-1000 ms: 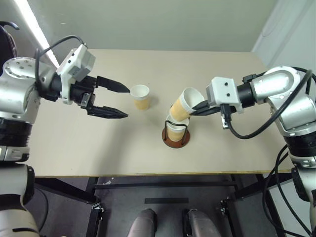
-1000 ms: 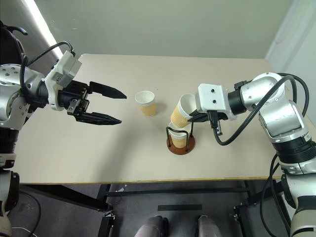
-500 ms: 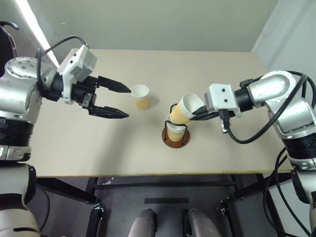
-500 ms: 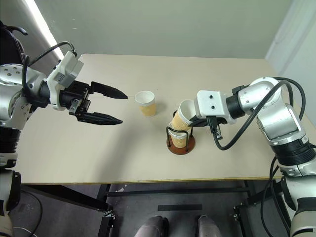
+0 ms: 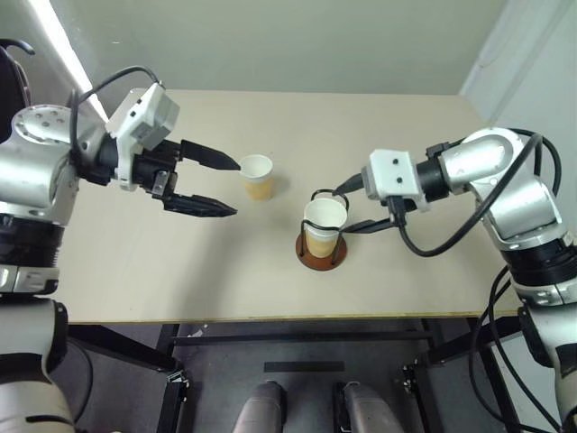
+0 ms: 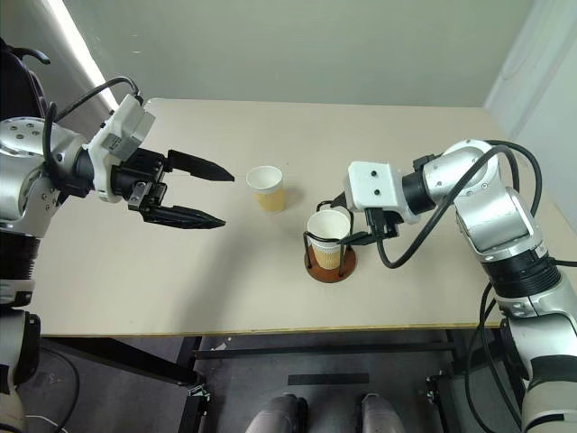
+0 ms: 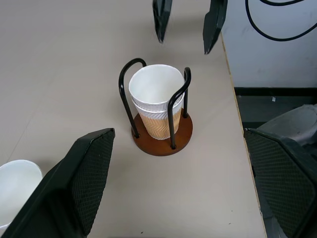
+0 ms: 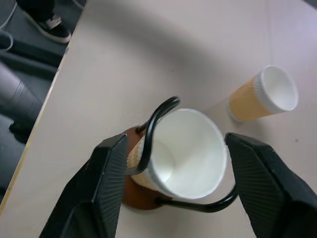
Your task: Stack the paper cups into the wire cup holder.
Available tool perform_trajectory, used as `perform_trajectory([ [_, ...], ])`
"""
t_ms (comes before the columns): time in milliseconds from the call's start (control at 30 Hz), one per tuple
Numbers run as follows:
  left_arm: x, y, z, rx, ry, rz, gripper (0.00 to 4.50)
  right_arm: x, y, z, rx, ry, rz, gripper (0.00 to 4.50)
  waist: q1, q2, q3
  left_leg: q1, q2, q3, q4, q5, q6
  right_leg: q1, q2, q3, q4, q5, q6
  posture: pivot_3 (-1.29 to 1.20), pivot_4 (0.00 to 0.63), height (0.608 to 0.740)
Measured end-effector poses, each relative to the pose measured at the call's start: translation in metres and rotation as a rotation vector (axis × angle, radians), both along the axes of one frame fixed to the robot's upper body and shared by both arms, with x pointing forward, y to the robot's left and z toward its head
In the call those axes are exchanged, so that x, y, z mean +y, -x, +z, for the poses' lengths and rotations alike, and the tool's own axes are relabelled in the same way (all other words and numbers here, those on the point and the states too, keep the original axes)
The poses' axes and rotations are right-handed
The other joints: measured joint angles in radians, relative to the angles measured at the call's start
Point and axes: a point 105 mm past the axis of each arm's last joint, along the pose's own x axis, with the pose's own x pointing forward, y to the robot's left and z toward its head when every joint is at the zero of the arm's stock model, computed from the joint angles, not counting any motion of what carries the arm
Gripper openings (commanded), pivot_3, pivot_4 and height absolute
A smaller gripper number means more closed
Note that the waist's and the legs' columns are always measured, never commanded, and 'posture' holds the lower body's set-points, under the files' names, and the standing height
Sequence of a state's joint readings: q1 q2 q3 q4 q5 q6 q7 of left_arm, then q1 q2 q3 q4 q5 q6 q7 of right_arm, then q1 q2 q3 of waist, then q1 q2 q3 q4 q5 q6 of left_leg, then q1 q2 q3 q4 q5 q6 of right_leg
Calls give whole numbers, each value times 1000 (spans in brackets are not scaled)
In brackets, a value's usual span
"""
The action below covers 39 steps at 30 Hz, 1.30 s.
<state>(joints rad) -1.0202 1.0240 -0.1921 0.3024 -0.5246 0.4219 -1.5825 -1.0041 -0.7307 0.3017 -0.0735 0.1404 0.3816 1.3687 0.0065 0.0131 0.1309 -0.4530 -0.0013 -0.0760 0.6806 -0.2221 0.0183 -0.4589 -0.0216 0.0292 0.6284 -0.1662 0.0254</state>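
The last loose tan paper cup with a white rolled rim (image 5: pixel 257 176) is seen upright on the beige table (image 5: pixel 180 271) just beyond the spread left gripper (image 5: pixel 221 187) (the nearer arm), while two nested cups (image 5: pixel 323 225) are seated in the black-wire, brown-based cup holder (image 5: pixel 322 255) between the parted right gripper (image 7: pixel 188 24); no writing is legible.
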Motion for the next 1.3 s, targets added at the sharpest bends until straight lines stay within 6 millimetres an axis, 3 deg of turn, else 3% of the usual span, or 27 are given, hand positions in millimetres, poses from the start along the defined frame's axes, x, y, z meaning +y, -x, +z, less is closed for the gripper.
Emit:
perform_trajectory([
  [200,-10,-16,3,-61,6,21,4500,3,-4,50,-8,-266,-71,2936,0,0,0,0,0,0,0,0,0,0,0,0,0,0,0,0,150,740],
  [267,-10,-22,2,-91,-8,39,4500,1,-1,59,14,-320,-81,2936,1,0,0,0,0,0,-1,0,0,0,0,0,0,0,0,0,150,740],
  [633,-5,-80,-20,-370,-247,201,4500,-5,13,62,99,-413,-88,2936,3,0,0,-1,-1,-1,1,0,0,0,0,0,0,0,1,0,150,740],
  [933,-16,-100,-41,-512,-444,155,4500,-4,18,66,138,-448,-76,2936,4,0,0,-2,-1,-1,0,0,0,-2,0,0,-1,4,7,0,150,740],
  [1133,-4,-112,-64,-551,-588,199,4500,-8,23,73,123,-474,-63,2936,5,0,0,-2,-1,-2,0,0,0,-2,0,0,0,4,7,0,150,740],
  [1300,-1,-120,-67,-613,-644,229,4500,-8,24,73,129,-482,-60,2936,8,0,0,-3,-1,-2,0,0,0,-2,-1,0,0,4,7,0,150,740],
])
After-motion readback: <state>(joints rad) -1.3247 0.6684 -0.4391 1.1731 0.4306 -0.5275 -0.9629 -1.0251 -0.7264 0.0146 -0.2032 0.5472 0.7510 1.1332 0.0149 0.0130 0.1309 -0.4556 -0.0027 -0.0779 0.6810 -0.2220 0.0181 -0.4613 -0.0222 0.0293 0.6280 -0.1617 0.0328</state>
